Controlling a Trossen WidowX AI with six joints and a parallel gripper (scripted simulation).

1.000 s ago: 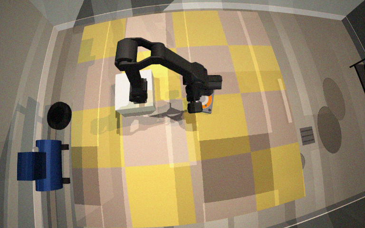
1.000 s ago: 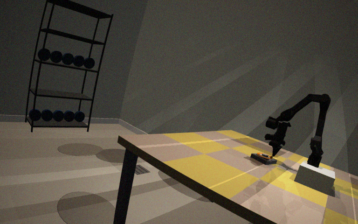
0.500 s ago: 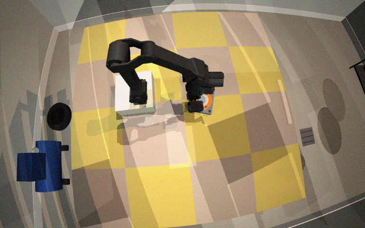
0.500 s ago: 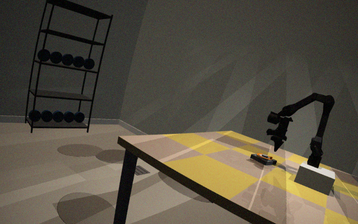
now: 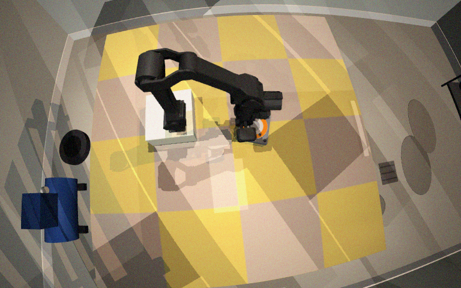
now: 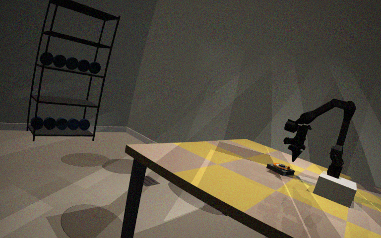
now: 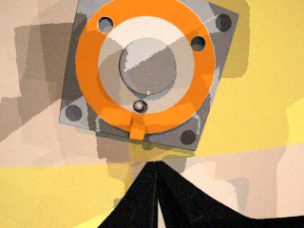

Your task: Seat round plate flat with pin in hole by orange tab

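Top view: A table (image 5: 278, 217) with a matte surface chequered in yellow and pale pink-brown squares is seen from above, crossed by angular bands of light and shadow. The black arm is mounted on a white block (image 5: 154, 115) and is extended over the grey square base (image 5: 266, 137). Only part of the orange plate (image 5: 264, 127) is visible beside the wrist. On the floor beside the table, a blue cylinder (image 5: 62, 209), a blue box (image 5: 38, 210) and a black round object (image 5: 74, 146) are seen.

Exterior view: The room is bounded by plain grey walls and a beige floor. A black wire shelf unit (image 6: 70, 73) loaded with dark balls is placed against the far wall. The gripper (image 6: 293, 159) is positioned above the base and plate, apart from them.

Wrist view: The plate is shown as a flat orange ring around a grey round post (image 7: 150, 67). Three small round holes are cut in the ring. The orange tab (image 7: 137, 131) projects from the rim toward the gripper, with the adjacent hole (image 7: 140, 106) just inside it; the silver head of the pin is seen seated there. Four dark corner holes are set in the base. The jaws are closed to a thin slit, and nothing is held between them. No writing or labels are legible.
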